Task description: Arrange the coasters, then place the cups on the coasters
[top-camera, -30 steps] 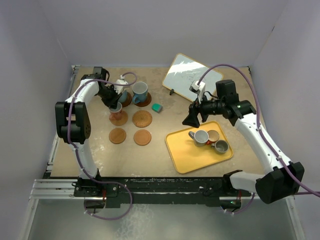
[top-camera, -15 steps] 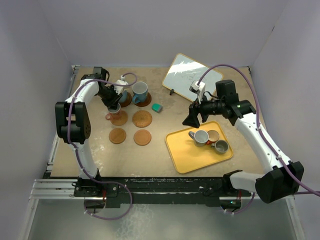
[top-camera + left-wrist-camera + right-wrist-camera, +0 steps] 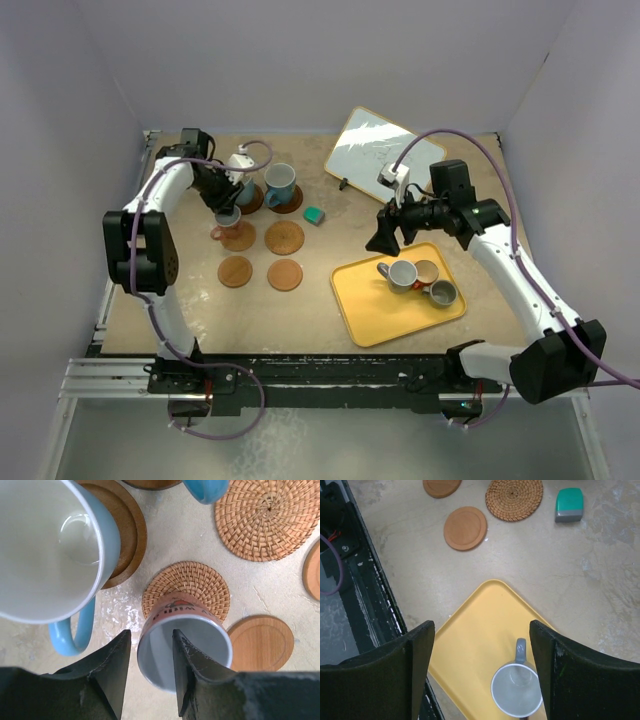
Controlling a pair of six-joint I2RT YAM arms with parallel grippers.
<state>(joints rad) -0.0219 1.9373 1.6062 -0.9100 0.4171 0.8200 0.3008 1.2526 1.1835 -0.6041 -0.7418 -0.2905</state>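
Left wrist: left gripper (image 3: 150, 640), jaws apart, is straddling the rim of the pinkish ceramic mug (image 3: 192, 650). It is resting on a woven round coaster (image 3: 186, 580).

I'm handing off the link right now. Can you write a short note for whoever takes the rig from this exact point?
Left gripper: open, jaws straddling the wall of the pink cup, which stands on a woven coaster.
Right gripper: open and empty, over the light grey cup on the yellow tray.
Done: six coasters laid out in two columns. The big blue cup and the other blue cup each sit on a dark coaster at the back. The pink cup is placed.
Left: the light grey cup, the tan cup and the dark grey cup go from the tray to the bare woven coaster, the near-left smooth coaster and the near-right smooth coaster.
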